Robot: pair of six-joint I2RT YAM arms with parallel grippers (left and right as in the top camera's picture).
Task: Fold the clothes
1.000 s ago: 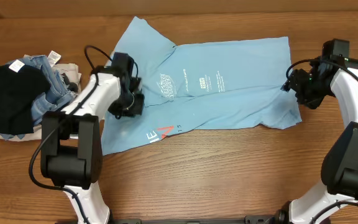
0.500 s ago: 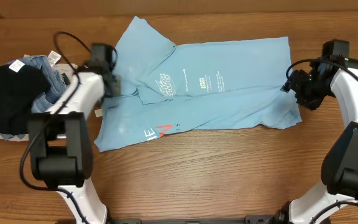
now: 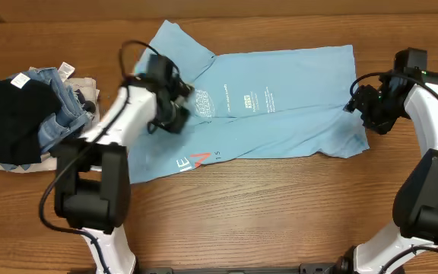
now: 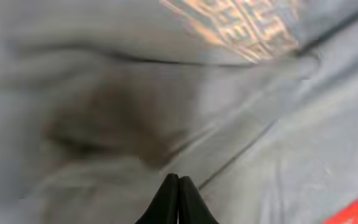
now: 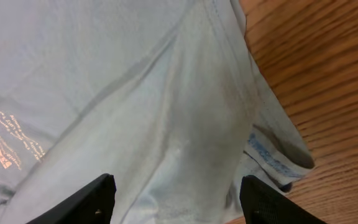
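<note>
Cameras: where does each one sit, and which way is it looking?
Overhead: above the table, facing straight down on the T-shirt; both arms show.
Left wrist: on the left arm, facing down onto cloth; shut left claw shows.
Right wrist: on the right arm, over the shirt's edge; open right claw shows.
Shared: all see the T-shirt.

Left gripper (image 4: 178,190), tips pressed together, hanging over the light-blue T-shirt (image 4: 73,56).
The blurred cloth is filling the whole view, with creases running slantwise across it. A dark shadow (image 4: 110,127) is lying on it above the black fingertips, pale printed text (image 4: 241,25) is showing at the top, and a red patch (image 4: 356,214) is peeking in at the lower right corner.
</note>
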